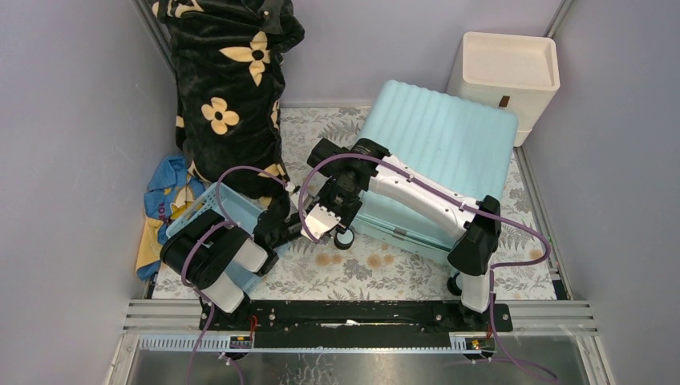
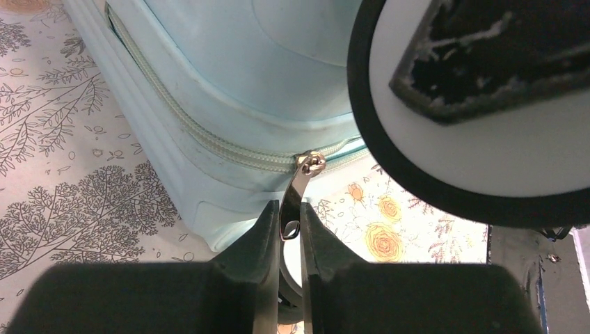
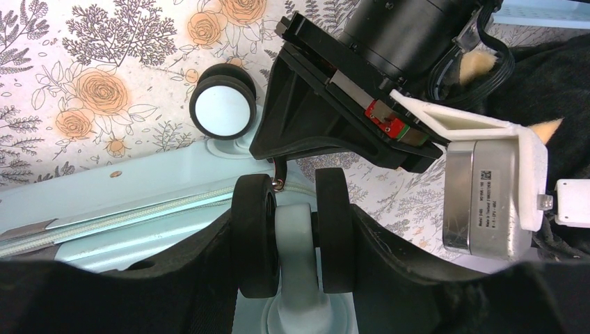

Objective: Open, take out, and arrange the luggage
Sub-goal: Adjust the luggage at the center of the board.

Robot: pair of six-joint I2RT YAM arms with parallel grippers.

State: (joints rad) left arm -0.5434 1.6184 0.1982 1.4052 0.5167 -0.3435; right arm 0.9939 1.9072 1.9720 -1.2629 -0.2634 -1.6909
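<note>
The luggage (image 1: pixel 449 136), a pale aqua ribbed hard-shell suitcase, lies flat and zipped on the floral mat. Both arms meet at its near left corner. My left gripper (image 2: pixel 291 221) is shut on the metal zipper pull (image 2: pixel 295 191), which hangs from the slider (image 2: pixel 311 165) on the luggage (image 2: pixel 229 69) side seam. In the top view the left gripper (image 1: pixel 298 229) sits just left of that corner. My right gripper (image 3: pixel 292 236) is shut on the twin corner wheel (image 3: pixel 254 229), one finger against each black disc. The left gripper (image 3: pixel 280 168) shows just beyond that wheel.
A black blanket with cream flowers (image 1: pixel 232 96) hangs at the back left. A small blue basket (image 1: pixel 210 215) and a yellow-blue cloth (image 1: pixel 164 200) lie under my left arm. A cream drawer unit (image 1: pixel 505 72) stands back right. Grey walls close both sides. Another wheel (image 3: pixel 222 111) rests on the mat.
</note>
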